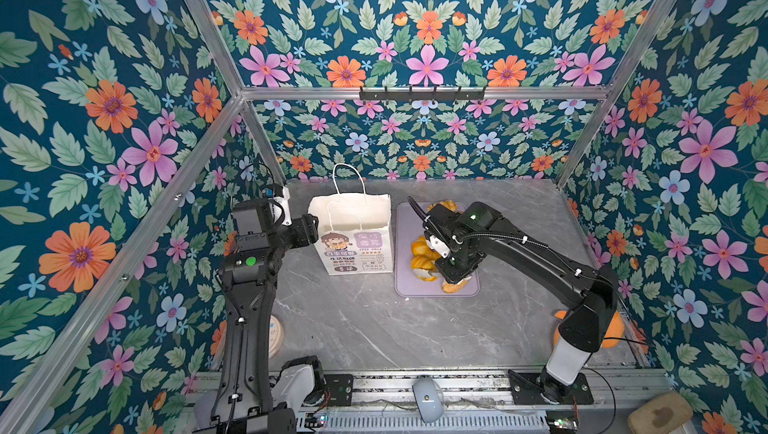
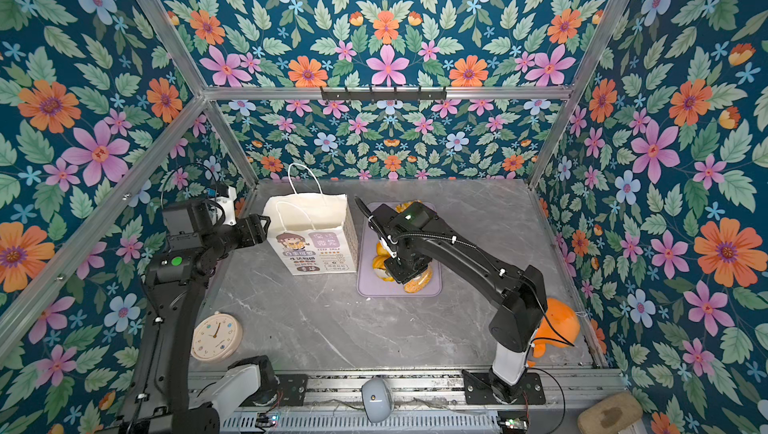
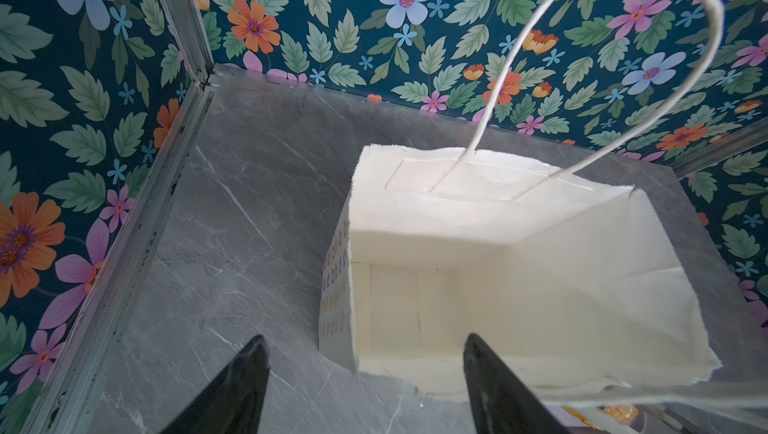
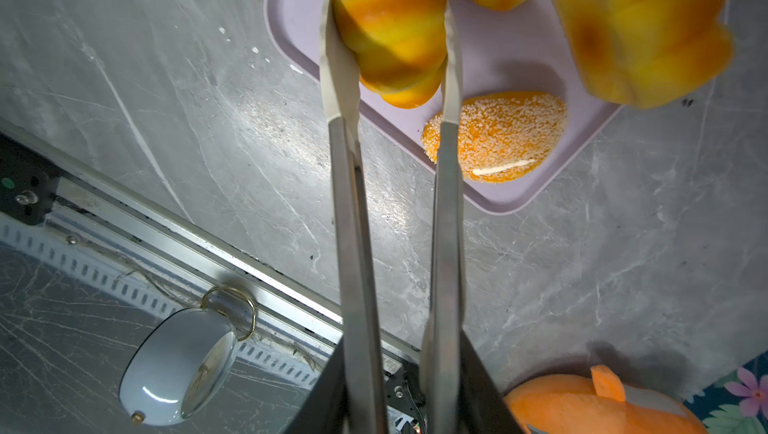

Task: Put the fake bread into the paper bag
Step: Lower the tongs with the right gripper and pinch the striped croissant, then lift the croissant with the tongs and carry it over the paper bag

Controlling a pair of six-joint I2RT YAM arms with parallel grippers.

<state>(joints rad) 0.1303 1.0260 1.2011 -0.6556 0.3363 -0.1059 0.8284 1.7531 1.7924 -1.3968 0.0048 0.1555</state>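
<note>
A croissant is pinched between the white tips of tongs above the near end of the tray; whether it is clear of the tray cannot be told. The tongs are squeezed at their handles by the right gripper, whose jaws are pressed in on them. Just beside the croissant a crumbed roll lies on the tray near its corner, and two more breads are seen close by; another bread is glimpsed at the tray's far end behind the arm. The bag stands upright on the surface just left of the tray, its mouth open and one handle raised; its white floor is seen in the left wrist view. The left gripper is held at the bag's left rim with jaws spread wide, one finger outside the wall and one over the mouth, gripping nothing. A clock lies near the left arm, and an orange plush sits behind the right arm.
</note>
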